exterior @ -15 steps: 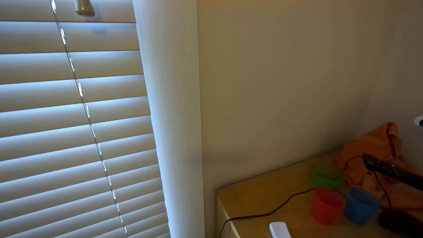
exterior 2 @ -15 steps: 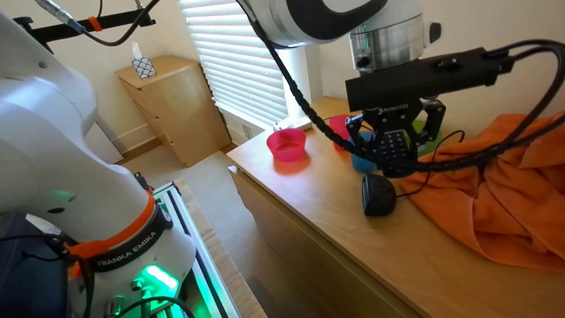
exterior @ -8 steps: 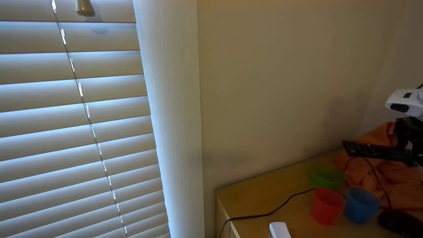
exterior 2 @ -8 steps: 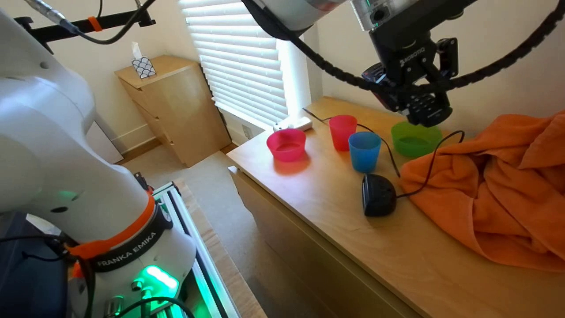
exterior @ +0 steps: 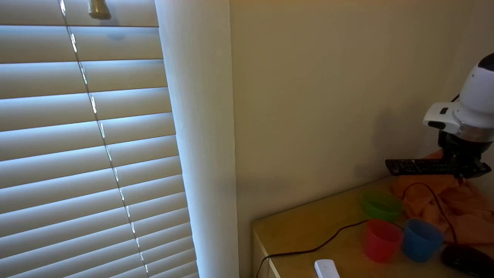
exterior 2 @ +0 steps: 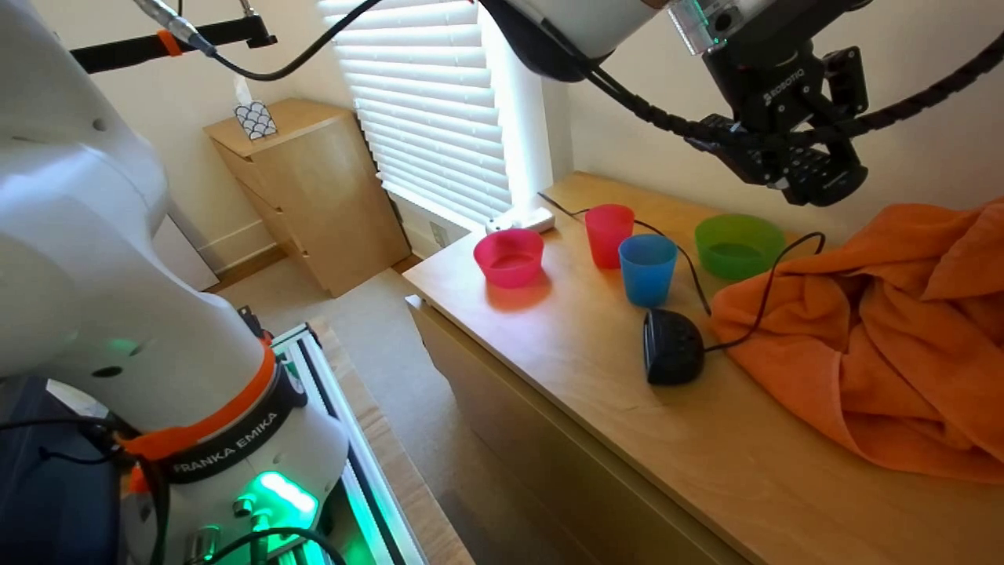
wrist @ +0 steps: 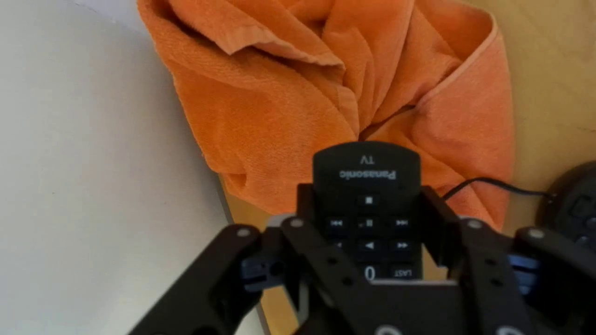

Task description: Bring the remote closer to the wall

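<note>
The black remote (wrist: pixel 368 179) is held between the two fingers of my gripper (wrist: pixel 368 204), which are shut on its sides. In an exterior view the remote (exterior: pixel 420 166) hangs nearly level in the air above the orange towel and the dresser top. In an exterior view the gripper (exterior 2: pixel 800 169) is high over the back of the dresser, its fingers partly hidden by a cable. The plain beige wall (exterior: pixel 328 96) is behind the dresser. It also fills the left of the wrist view (wrist: pixel 93 163). The remote is apart from the wall.
On the dresser top (exterior 2: pixel 565 345) stand a green bowl (exterior 2: pixel 737 247), a red cup (exterior 2: pixel 609 235), a blue cup (exterior 2: pixel 647 271), a pink bowl (exterior 2: pixel 508 257) and a black corded device (exterior 2: pixel 673 347). An orange towel (exterior 2: pixel 902 337) lies at the right. White blinds (exterior: pixel 96 154) cover the window.
My gripper has risen and moved back with the remote still in it, away from the cups. The remote has turned from tilted to nearly level. The things on the dresser have not moved.
</note>
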You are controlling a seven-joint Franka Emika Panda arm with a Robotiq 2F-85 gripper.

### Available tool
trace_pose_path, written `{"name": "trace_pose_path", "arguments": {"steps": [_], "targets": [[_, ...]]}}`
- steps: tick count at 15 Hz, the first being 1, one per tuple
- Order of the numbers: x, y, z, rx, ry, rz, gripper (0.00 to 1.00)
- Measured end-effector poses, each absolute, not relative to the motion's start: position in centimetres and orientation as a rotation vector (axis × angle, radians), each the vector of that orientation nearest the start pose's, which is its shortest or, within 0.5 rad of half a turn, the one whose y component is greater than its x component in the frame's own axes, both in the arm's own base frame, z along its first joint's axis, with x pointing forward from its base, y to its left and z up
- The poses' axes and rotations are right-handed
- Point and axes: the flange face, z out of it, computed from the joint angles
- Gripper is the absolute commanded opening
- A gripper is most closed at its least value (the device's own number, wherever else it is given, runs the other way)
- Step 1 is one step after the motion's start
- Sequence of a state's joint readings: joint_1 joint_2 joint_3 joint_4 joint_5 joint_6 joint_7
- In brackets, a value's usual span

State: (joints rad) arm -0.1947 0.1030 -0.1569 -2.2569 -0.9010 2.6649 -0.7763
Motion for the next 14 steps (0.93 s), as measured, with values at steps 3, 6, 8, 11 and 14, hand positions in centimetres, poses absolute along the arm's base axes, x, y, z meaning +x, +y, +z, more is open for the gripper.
{"name": "trace_pose_path", "arguments": {"steps": [3, 6, 8, 11, 14], "targets": [[52.7, -16.2, 31.1, 1.973, 1.482, -0.175, 0.31], [53.6, -15.0, 27.9, 1.932, 1.514, -0.203, 0.31], [54.6, -14.1, 26.5, 1.938, 1.523, -0.187, 0.31], [56.7, -13.5, 25.9, 1.938, 1.515, -0.146, 0.31], [58.5, -13.1, 25.6, 1.930, 1.519, -0.124, 0.31]]}}
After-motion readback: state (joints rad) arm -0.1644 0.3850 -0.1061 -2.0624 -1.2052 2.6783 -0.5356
